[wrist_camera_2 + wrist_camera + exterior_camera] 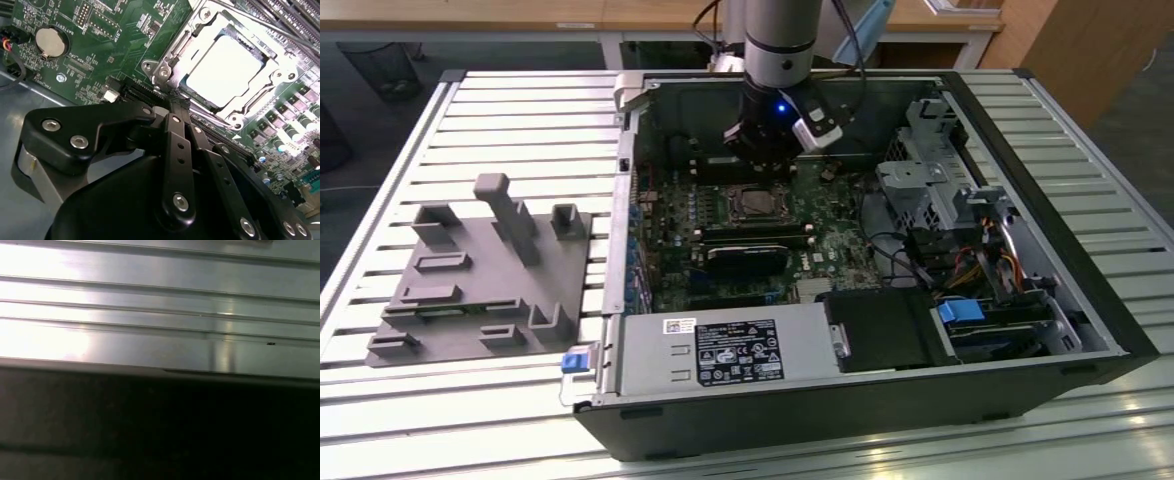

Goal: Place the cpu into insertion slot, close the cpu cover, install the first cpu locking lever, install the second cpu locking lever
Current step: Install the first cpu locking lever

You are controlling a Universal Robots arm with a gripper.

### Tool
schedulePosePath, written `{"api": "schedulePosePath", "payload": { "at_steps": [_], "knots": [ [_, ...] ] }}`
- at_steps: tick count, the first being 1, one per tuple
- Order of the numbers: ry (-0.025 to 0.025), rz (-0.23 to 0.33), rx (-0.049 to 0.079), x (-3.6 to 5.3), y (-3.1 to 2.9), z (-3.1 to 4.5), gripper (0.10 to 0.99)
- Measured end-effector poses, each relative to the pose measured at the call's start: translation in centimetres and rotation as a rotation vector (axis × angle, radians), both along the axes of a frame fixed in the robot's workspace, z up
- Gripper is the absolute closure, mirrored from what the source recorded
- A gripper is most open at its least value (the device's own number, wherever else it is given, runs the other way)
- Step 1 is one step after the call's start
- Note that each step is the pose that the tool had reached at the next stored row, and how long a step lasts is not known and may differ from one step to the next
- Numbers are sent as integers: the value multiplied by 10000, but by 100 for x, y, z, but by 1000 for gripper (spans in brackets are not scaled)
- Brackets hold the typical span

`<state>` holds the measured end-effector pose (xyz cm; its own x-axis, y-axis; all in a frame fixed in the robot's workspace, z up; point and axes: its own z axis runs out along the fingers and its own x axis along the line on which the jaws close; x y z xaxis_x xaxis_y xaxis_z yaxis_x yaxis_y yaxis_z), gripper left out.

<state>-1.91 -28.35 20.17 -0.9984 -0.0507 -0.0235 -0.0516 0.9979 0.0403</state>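
A grey fixture block (487,275) lies beside the computer case (854,400).

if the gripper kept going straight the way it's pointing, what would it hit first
Probably the near edge of the cpu cover, closed over the cpu. In the second wrist view the gripper tips sit right at that corner, though depth is hard to judge.

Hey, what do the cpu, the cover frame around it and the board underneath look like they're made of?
In the second wrist view, the cpu has a pale, matte silvery top, likely a metal lid. The cpu cover looks like bright stamped steel: glossy highlights, thin edges, screw heads at the corners. The circuit board is green with fine printed traces, probably lacquered fibreglass laminate. The claw looks like black matte metal or plastic.
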Motion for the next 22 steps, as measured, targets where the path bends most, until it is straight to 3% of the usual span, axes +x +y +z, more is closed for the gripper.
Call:
{"api": "schedulePosePath", "payload": {
  "at_steps": [7,22],
  "knots": [
    [1,-3,-131,0,1,-23,980],
    [0,-5,-113,17,20,-55,980]
  ]
}}
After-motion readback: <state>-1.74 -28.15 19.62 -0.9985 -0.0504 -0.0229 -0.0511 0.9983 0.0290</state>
